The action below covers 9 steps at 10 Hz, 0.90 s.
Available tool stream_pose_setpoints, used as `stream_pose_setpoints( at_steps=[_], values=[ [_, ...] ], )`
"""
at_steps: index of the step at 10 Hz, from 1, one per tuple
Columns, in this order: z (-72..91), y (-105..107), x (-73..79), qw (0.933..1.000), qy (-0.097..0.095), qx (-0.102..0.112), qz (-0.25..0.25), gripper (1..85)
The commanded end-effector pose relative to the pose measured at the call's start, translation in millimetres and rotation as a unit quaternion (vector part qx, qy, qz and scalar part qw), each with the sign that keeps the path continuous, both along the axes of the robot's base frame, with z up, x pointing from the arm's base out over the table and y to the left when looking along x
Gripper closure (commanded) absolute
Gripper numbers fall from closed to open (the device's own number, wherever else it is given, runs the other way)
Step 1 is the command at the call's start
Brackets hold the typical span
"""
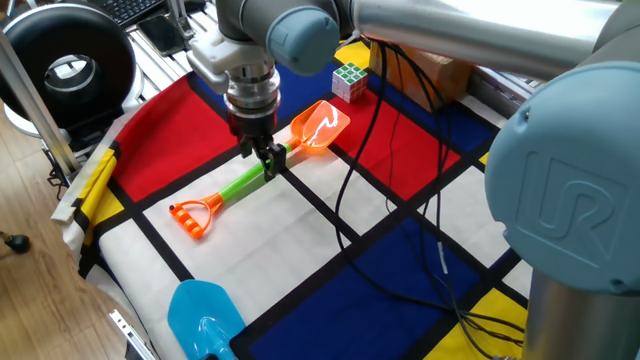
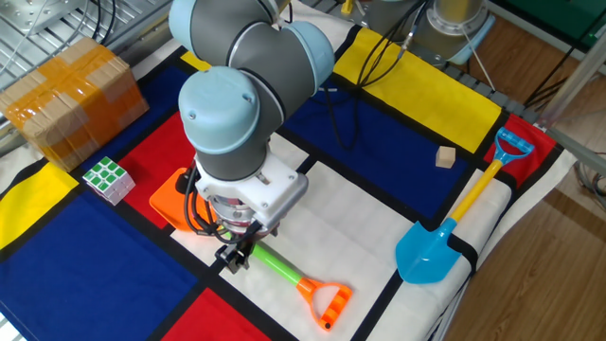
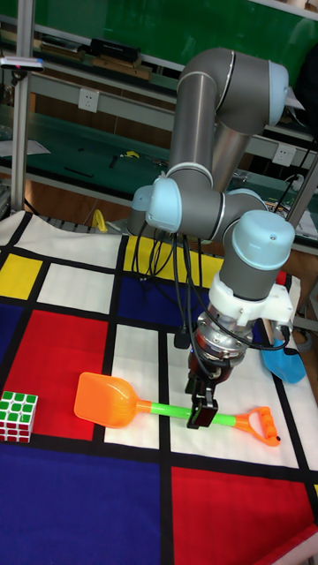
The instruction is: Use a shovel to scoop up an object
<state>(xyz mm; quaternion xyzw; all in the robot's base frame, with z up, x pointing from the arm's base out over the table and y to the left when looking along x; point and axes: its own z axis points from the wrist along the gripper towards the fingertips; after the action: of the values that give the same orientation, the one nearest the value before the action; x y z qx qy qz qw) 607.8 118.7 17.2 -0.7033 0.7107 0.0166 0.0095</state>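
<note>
One claw [image 3: 200,404] open, apparently straddling the green shaft of one orange shovel [image 1: 255,176] lying on the tabletop [image 2: 360,218]; one cube [image 2: 107,179] beyond its blade; one blue shovel [image 2: 453,223]; one cardboard box [image 2: 66,93].

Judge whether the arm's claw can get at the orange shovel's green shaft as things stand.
Probably yes: the claw is already at the shovel shaft, fingers straddling it, nothing between them.

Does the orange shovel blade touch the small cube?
Apart. The tall fixed view shows red cloth between the shovel blade and the cube.
</note>
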Motion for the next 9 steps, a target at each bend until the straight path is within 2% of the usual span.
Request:
stream_pose_setpoints(
  at_steps=[1, 5, 6, 8, 9],
  values=[
    [-5.5, 1, 1.4, 1.0, -0.004, 0.001, -0.007, 17.7],
    [-13.0, -2, -2.8, 1.0, -0.003, 0.001, -0.009, 17.7],
    [-17.3, -5, -1.0, 0.9999, -0.012, -0.002, -0.012, 17.3],
    [-20.4, -4, 0.1, 0.9997, -0.018, 0.002, -0.019, 24.0],
    [-20.3, -1, -0.2, 0.9995, -0.018, 0.009, -0.023, 34.7]
  ],
)
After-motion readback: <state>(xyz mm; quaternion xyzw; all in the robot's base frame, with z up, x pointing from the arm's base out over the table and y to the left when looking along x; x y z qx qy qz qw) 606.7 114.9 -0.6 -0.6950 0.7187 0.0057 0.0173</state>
